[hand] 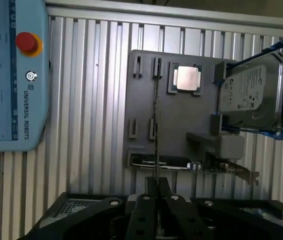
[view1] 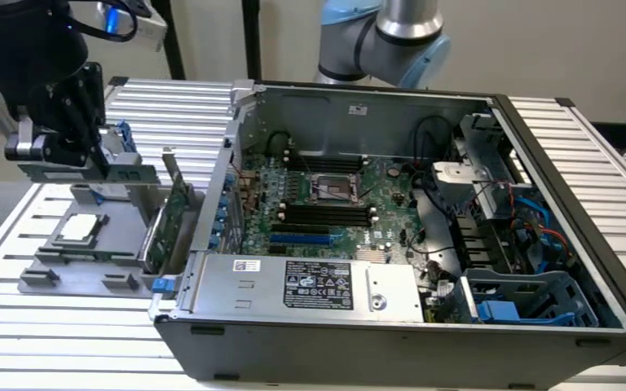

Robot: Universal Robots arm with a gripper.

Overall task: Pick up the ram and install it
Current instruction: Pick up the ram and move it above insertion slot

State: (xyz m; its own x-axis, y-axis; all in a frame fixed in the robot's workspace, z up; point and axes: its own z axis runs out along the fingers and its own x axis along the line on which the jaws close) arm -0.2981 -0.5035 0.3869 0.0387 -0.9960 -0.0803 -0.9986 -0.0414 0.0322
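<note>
Lighting is even, diffuse and comes from overhead; both views are bright. In the exterior view the slatted aluminium table [view1: 63, 326] reflects strongly and washes toward white. The inside of the computer case [view1: 378, 102] lies in soft shadow. In the wrist view the processor chip [hand: 187, 78] and the hard drive [hand: 246, 95] show glare. My gripper [hand: 156, 192], closed on the ram [hand: 155, 150], renders near-black with little surface detail, and the ram reads as a thin dark line. Shadows along the grey tray [hand: 181, 125] are faint.
</note>
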